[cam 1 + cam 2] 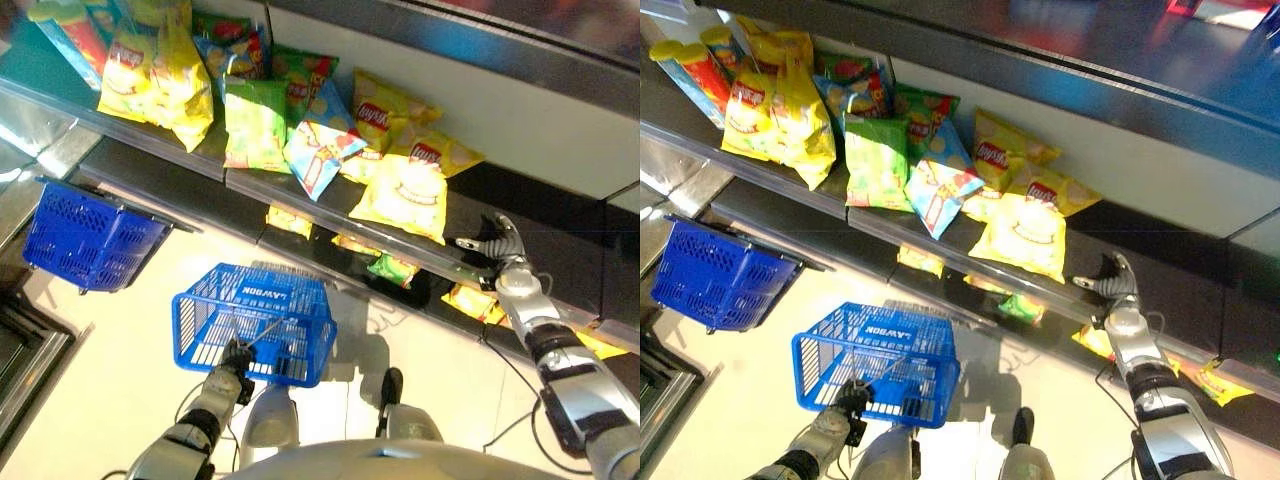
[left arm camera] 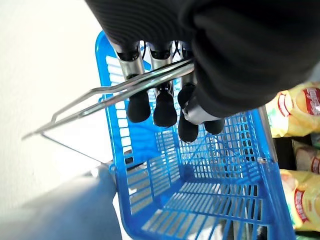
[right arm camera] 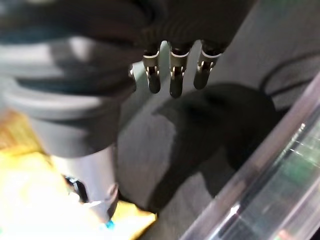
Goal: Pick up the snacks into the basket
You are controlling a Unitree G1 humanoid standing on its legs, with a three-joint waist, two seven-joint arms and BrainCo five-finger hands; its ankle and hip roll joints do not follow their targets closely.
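My left hand (image 1: 237, 358) hangs low in front of me, shut on the wire handle (image 2: 115, 92) of a blue plastic basket (image 1: 215, 335). The basket (image 2: 200, 200) has nothing in it. My right hand (image 1: 497, 243) is raised at the dark shelf on the right, just right of a large yellow chip bag (image 1: 405, 195). Its fingers (image 3: 172, 75) are relaxed and hold nothing. A yellow bag (image 3: 30, 200) shows beside the thumb in the right wrist view, apart from it.
Several snack bags lie along the shelf, among them a green bag (image 1: 255, 125) and a blue-and-white one (image 1: 318, 150). Small packets (image 1: 395, 268) sit on the lower shelf. A second blue basket (image 1: 85, 240) stands at the left. Pale floor lies below.
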